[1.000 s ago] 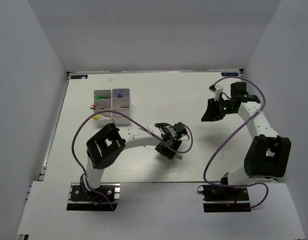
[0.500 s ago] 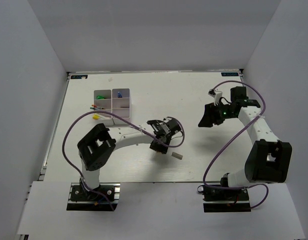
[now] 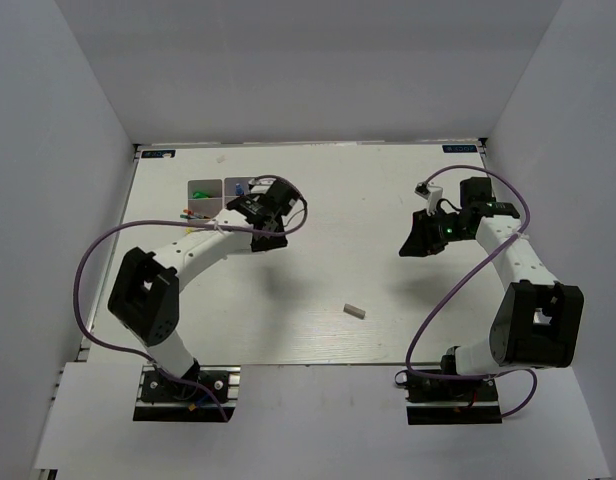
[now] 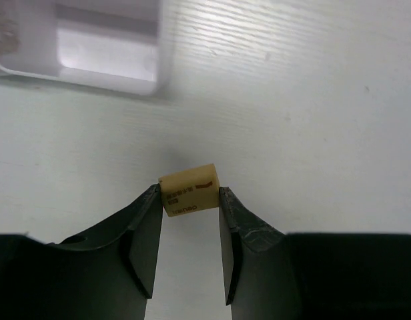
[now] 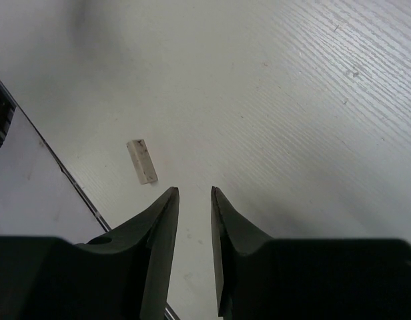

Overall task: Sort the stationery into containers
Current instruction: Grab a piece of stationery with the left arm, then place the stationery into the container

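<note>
Sorting is partly done. The tray [image 4: 157, 47] already holds some things, among them a green marker [image 3: 201, 193]. The left hand [image 4: 189, 200] grips a tan eraser [image 4: 188, 189] between its fingertips, well above the table [image 4: 312, 100] and near the tray's corner, not yet over a compartment. A grey-brown eraser [image 5: 142, 161] lies loose on the table, well apart from the tray. The right hand [image 5: 194, 197] hangs off to its right, narrow and holding nothing. At least these two erasers seem left to place.
</note>
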Robot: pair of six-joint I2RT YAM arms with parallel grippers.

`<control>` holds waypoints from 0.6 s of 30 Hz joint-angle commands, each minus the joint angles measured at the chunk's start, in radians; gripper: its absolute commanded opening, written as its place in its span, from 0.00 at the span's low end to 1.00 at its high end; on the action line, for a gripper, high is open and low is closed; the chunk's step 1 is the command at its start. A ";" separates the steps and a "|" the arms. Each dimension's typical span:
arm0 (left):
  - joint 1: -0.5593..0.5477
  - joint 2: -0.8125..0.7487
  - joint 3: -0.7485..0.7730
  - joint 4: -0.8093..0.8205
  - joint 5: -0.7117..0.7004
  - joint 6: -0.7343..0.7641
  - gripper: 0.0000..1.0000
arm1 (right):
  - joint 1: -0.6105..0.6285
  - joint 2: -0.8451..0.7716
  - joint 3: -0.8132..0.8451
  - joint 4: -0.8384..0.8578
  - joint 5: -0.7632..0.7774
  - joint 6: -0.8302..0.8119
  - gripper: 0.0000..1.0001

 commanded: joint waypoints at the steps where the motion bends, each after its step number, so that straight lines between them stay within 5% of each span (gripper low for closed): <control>1: 0.060 -0.048 0.030 -0.021 -0.044 -0.023 0.13 | 0.004 -0.016 -0.010 -0.002 -0.039 -0.024 0.32; 14: 0.218 0.033 0.125 -0.002 -0.067 0.101 0.13 | 0.004 -0.026 -0.044 -0.013 -0.037 -0.044 0.33; 18: 0.241 0.055 0.125 0.030 -0.067 0.148 0.20 | 0.004 -0.026 -0.044 -0.014 -0.034 -0.044 0.34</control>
